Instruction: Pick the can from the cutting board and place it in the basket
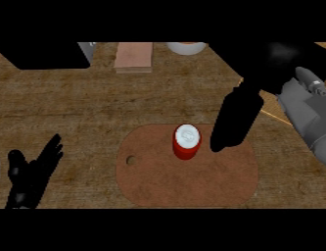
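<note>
On the cutting board point(194, 188), toward twelve o'clock, the red can point(186, 144) stands upright. At its three o'clock the right hand point(232, 120) hangs, fingers seemingly straight, together. The left hand point(30, 172) rests at eight o'clock, fingers apart.

Nothing fancy: the surface point(86, 108) is a brown, wooden top. Flat on it lies a rounded brown cutting board point(194, 184) with a hole near its left edge. Up at the far edge there's a tan block point(133, 56) near a white round thing point(185, 47).

The left robot hand point(30, 172) is held open at lower left; the right robot hand point(236, 115) is extended downward, fingers straight.
</note>
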You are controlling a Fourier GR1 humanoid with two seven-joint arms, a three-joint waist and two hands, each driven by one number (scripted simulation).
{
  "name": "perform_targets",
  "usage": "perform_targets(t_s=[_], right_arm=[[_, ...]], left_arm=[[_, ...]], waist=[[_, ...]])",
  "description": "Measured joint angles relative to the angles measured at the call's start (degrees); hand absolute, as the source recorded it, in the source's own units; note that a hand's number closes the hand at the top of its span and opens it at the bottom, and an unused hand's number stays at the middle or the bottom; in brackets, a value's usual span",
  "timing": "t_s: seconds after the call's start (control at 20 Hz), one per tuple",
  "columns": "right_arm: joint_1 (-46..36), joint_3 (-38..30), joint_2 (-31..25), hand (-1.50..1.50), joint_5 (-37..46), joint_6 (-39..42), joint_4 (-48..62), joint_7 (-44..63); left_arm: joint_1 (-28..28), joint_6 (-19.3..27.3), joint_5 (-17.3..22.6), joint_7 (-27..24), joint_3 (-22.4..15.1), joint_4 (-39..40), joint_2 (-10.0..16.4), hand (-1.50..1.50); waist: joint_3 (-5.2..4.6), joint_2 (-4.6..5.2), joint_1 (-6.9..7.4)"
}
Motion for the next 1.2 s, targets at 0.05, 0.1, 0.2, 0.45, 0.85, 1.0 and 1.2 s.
perform_targets(t_s=[0.05, 0.1, 0.2, 0.45, 0.85, 1.0, 1.2], right_arm=[[0.31, 0.47, 0.02, -1.50, -0.10, -0.44, -0.92, 0.42], [0.63, 0.50, -0.27, -1.50, -0.26, -0.71, -1.42, 0.50], [1.50, 1.51, 0.45, -1.50, 1.04, -1.72, -1.69, 0.33], [5.55, 3.81, 1.90, -1.50, 5.66, -4.16, -2.55, -0.93], [11.75, 8.45, 3.69, -1.50, 11.77, -7.02, -2.25, -1.98], [14.69, 9.67, 3.97, -1.50, 13.55, -7.90, -2.97, -2.29], [17.29, 10.35, 5.21, -1.50, 16.68, -8.85, -1.51, -3.63]], left_arm=[[-0.13, 0.31, -0.24, 0.24, -0.19, -0.03, -0.35, 0.00], [0.11, 0.31, -0.45, 0.10, -0.36, -0.63, -0.44, 0.00], [-0.15, -0.15, -0.44, -0.15, -0.32, -0.29, -0.67, 0.00], [-0.57, 0.50, -1.63, 0.80, -0.86, -0.93, -1.38, 0.00], [-0.52, -0.37, -2.05, 0.37, -0.26, -0.70, -1.59, 0.00], [0.02, 0.09, -2.30, 1.56, -0.19, -2.07, -1.61, 0.00], [-0.23, -0.62, -2.29, 2.42, 0.24, -1.84, -1.51, 0.00]], waist=[[0.05, 0.02, 0.04], [0.04, 0.06, 0.23], [0.08, 0.19, 0.50], [0.12, 0.42, 1.00], [0.15, 0.52, 1.31], [0.08, 0.54, 1.32], [0.10, 0.64, 1.52]])
